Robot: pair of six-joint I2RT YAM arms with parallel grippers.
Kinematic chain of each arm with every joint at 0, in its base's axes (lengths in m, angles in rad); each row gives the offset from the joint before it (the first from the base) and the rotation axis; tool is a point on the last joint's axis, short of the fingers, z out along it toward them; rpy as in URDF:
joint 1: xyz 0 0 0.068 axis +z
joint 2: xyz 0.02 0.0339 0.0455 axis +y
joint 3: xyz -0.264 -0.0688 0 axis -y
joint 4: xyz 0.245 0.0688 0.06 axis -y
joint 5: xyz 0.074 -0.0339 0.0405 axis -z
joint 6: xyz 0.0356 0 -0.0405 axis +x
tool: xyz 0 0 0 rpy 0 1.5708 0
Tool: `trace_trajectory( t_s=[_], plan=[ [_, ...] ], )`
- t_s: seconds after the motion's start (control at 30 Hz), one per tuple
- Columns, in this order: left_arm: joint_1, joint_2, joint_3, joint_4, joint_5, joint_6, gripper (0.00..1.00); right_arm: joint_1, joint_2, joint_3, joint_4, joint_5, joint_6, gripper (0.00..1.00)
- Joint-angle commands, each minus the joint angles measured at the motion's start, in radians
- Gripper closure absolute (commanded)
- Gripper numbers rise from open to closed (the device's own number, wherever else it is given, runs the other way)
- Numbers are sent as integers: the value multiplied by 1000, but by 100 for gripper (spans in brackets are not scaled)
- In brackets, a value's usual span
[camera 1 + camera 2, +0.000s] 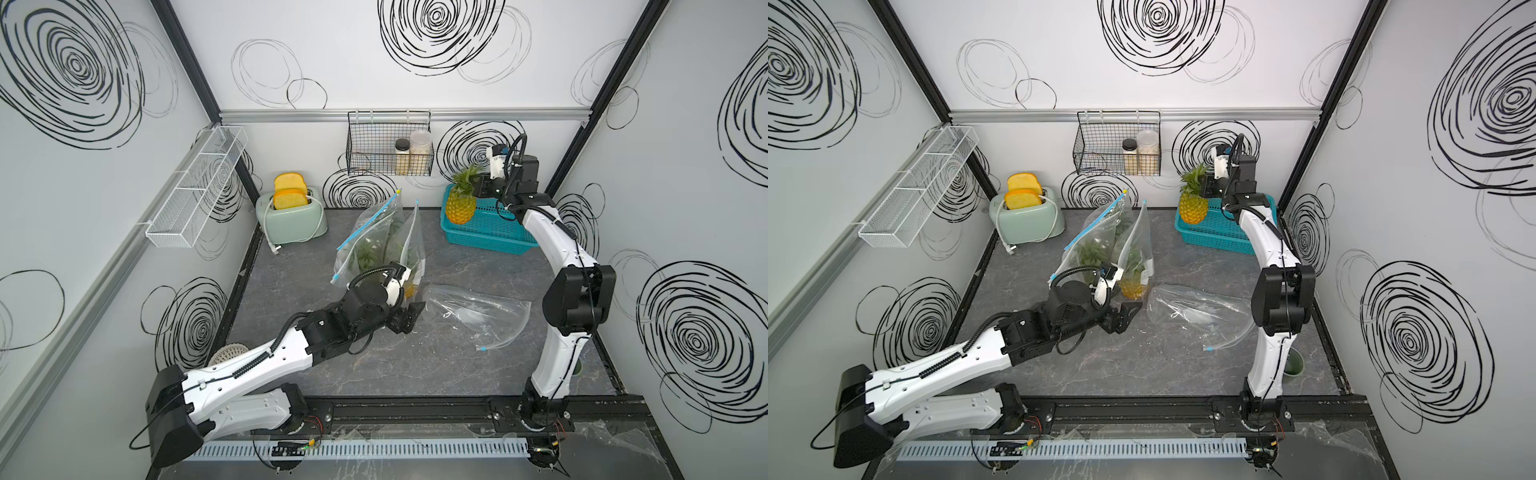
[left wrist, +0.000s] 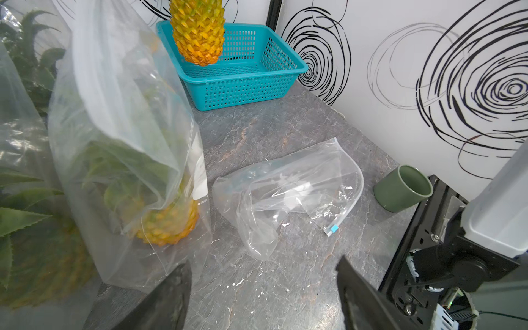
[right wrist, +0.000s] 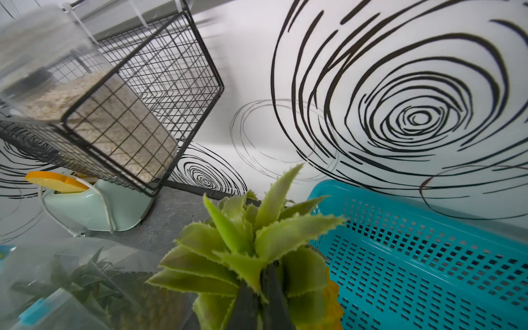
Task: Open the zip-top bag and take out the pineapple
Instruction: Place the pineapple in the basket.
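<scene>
The pineapple (image 1: pixel 460 208) is out of its bag and hangs in the air at about 1 o'clock on the worktop (image 1: pixel 415 365). Its long axis is close to upright, with the leafy crown on top and the yellow base pointing down. It hangs over the 9 o'clock edge of the teal basket (image 1: pixel 490 241). The left wrist view shows the base clear of the basket, above its floor near that wall. The right claw (image 1: pixel 478 187) is pressed together on the crown and reaches it from the 3 o'clock side. In the right wrist view its dark fingers (image 3: pixel 274 291) are buried among the leaves. The coming move probably turns on one relation: the open middle of the basket lies below the fruit and towards 3 o'clock. Going by that, a short carry that way and a straight descent should seat the base on the mesh without catching the rim. The empty zip-top bag (image 1: pixel 478 307) lies crumpled flat at about 6 o'clock from the fruit, well apart from it. The left claw (image 1: pixel 409 318) is at about 7 o'clock from the fruit and far from it, so the right arm is much the nearer. The left claw is spread and holds nothing, and it sits well above the worktop just beside the bagged pineapples (image 1: pixel 409 266), which stand upright at its 12 o'clock.
</scene>
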Motion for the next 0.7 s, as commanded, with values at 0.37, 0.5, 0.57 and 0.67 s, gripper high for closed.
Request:
trace_trajectory(
  t_s=[0.37,0.5,0.57,0.67],
  plan=[
    [39,-36,-39,58,14,-20,17,0,59,5,118,-40,8,100],
    [42,-33,-43,65,19,-18,17,-8,20,-89,162,-71,32,100],
    [41,-33,-45,67,20,-18,17,-16,4,-122,170,-90,38,100],
    [43,-34,-55,73,25,-20,17,-31,-30,-179,183,-123,49,100]
  ],
)
